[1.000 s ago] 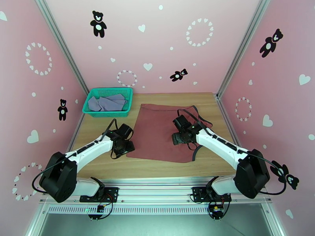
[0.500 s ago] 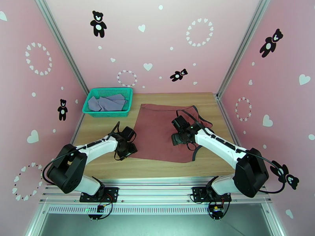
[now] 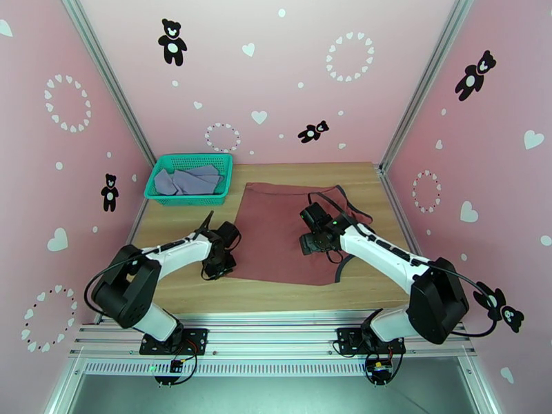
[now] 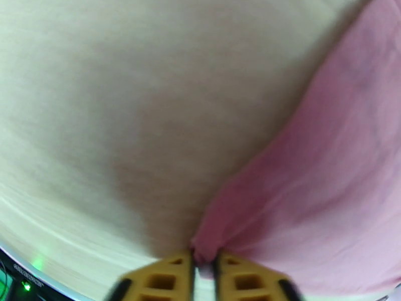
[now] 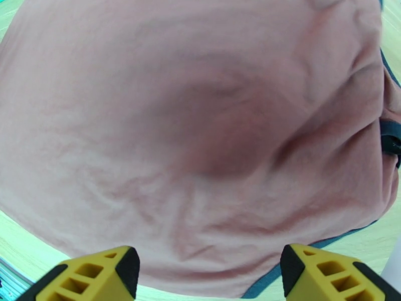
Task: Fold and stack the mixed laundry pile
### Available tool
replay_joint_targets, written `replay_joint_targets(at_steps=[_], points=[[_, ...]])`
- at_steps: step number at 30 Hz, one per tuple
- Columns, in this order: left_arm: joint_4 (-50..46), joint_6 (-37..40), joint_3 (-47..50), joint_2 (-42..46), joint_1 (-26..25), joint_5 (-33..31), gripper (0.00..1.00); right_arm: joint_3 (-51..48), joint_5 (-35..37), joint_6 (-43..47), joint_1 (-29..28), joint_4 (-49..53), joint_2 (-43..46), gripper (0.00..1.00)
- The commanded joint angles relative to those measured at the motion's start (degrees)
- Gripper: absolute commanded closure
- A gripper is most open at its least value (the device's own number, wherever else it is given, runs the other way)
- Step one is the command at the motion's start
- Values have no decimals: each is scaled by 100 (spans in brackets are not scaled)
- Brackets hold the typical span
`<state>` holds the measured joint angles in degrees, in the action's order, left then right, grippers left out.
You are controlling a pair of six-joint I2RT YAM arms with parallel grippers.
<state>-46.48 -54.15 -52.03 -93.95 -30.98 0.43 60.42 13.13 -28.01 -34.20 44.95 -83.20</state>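
as viewed from above, lying spread flat on the wooden counter point(image 3: 179, 288): the rust-red tank top point(image 3: 272, 229), with dark navy trim point(image 3: 341, 270) running along its near-right edge and looping into straps at its far-right corner. at the tank top's near-left corner, the left pincer point(image 3: 222, 270), clamped tight on a small peak of the hem. up close from the left wrist, both yellow fingers point(image 4: 160, 282) pressed together on that pinch of cloth, with bare wood off to the left of the fabric. over the tank top's right-centre, the right pincer point(image 3: 310, 243), spread wide and gripping nothing, hovering above lightly wrinkled fabric, its arm and black cable covering part of the tank top's right side. from the right wrist, yellow fingertips point(image 5: 95, 274) set wide apart over the cloth. beyond the tank top's far-left corner, just apart from it, a teal mesh basket point(image 3: 188, 199) with the grey-lavender shirt point(image 3: 183, 181) crumpled inside. behind and to both sides of the tank top, pink walls point(image 3: 276, 77) dotted with hearts and bears.
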Motion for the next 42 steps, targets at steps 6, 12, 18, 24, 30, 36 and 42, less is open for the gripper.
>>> replay_joint_targets(at_steps=[6,12,18,24,30,36,42], points=[[587,384,-163,-339,253,-849,100,-329,-626,31,1779,149,674,21],[530,526,421,409,751,-970,100,-105,-1003,258,3214,-175,180,21],[679,629,694,390,900,-865,100,592,-479,489,3625,-252,-1108,33],[674,678,626,304,943,-853,100,813,-78,478,3698,-363,-1687,43],[481,722,573,383,971,-978,100,1483,468,585,3767,-251,-2409,69],[329,704,697,500,1037,-1147,100,2224,895,846,3891,-156,-2998,100],[247,705,889,527,1112,-1279,100,3073,1109,1184,4138,-135,-3471,100]])
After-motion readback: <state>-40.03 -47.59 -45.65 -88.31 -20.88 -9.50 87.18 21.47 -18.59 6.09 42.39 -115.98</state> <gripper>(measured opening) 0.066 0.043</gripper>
